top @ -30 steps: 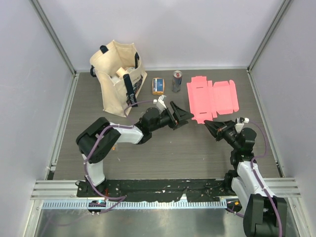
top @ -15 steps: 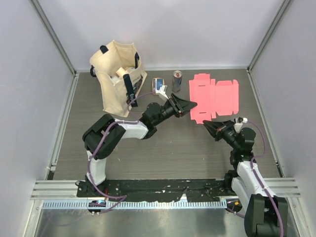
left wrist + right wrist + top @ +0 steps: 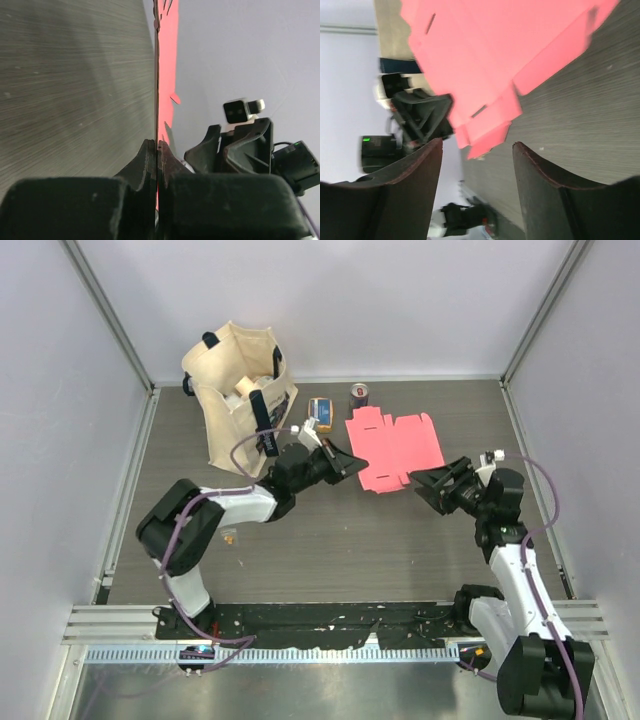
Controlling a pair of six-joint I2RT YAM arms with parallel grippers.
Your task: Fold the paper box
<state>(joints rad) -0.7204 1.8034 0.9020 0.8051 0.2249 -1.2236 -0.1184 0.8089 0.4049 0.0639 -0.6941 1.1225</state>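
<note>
Left gripper [image 3: 350, 466] is pinching the left edge of the paper box [image 3: 398, 445], an unfolded flat sheet near the bench's far edge. Right gripper [image 3: 424, 484] is hovering open beside it. No folds are showing yet.

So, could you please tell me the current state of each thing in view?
paper box: unfolded, a flat sheet, one edge pinched by the left gripper.
left gripper: shut on the paper box's edge.
right gripper: open, at the box's edge, holding nothing.
tote bag: upright, mouth open, items inside.
can: standing upright.
packet: lying flat on the table.
</note>
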